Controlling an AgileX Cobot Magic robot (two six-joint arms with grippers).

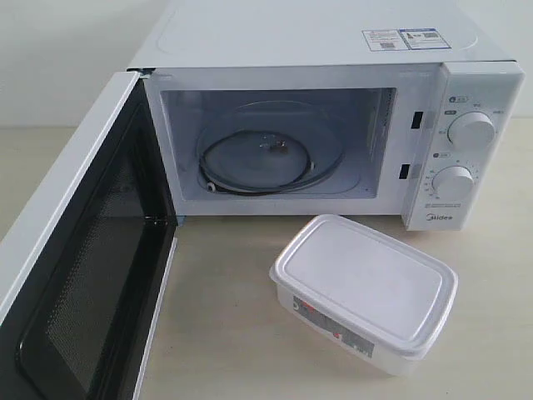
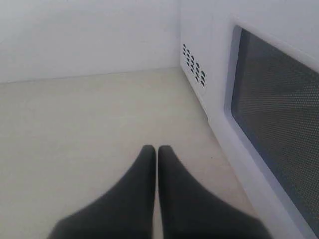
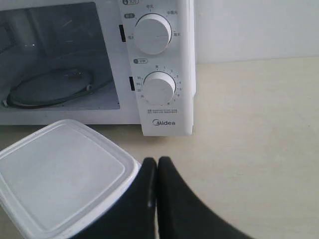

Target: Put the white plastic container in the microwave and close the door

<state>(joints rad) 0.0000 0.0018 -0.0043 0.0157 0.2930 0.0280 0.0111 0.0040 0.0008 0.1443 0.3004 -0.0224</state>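
Observation:
The white plastic container (image 1: 364,287) sits lidded on the table in front of the microwave's dials, its red-and-grey label facing the camera. The microwave (image 1: 333,42) stands at the back, cavity bare, with the glass turntable (image 1: 271,157) inside. Its door (image 1: 75,275) is swung wide open to the left, black mesh inner face showing. Neither gripper shows in the exterior view. In the right wrist view my right gripper (image 3: 157,160) is shut and empty, just beside the container (image 3: 60,174). My left gripper (image 2: 157,148) is shut and empty, above the table outside the door (image 2: 279,114).
Light wooden tabletop (image 1: 225,325) stretches between the open door and the container. A pale wall rises behind the microwave. The microwave's side vent holes (image 2: 193,64) show in the left wrist view. Two dials (image 1: 471,130) sit on the control panel.

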